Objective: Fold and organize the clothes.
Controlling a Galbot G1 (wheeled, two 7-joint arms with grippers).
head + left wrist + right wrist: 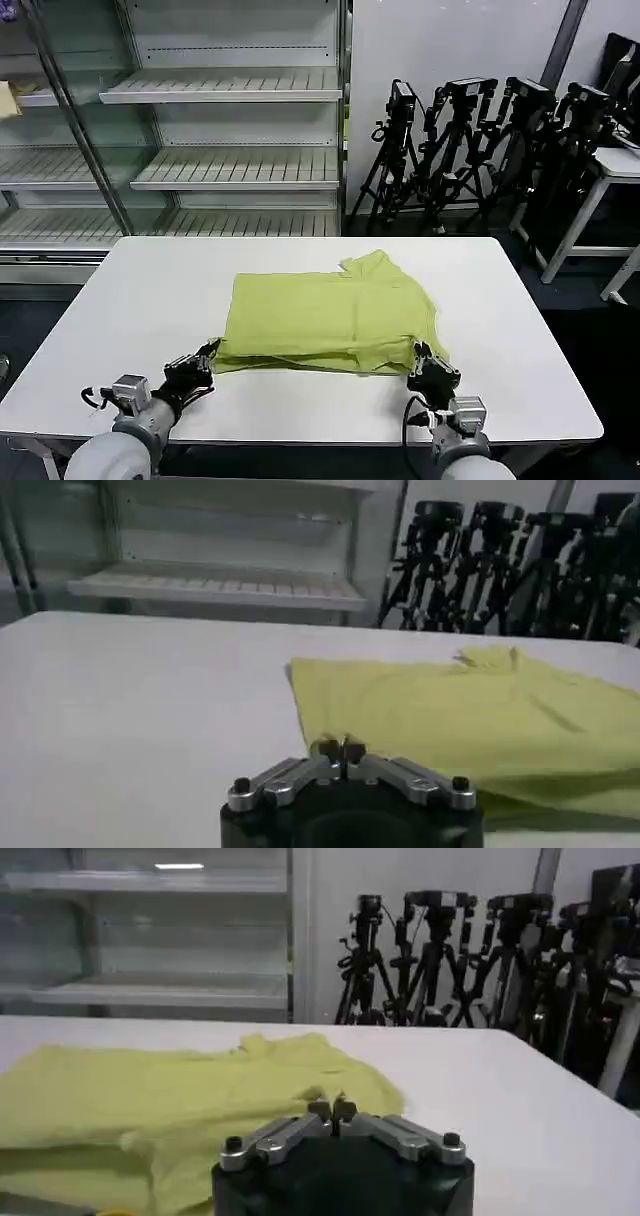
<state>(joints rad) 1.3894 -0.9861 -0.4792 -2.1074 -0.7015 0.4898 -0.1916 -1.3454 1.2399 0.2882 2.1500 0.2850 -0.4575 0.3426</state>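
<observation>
Both grippers sit at the near edge of the white table (520, 330), each with fingers clenched on the cloth: the left gripper (208, 352) at the T-shirt's near-left corner, the right gripper (424, 357) at its near-right corner. Partly folded, the lime T-shirt (330, 315) lies mid-table, plain side up, its lower layers hidden underneath.
</observation>
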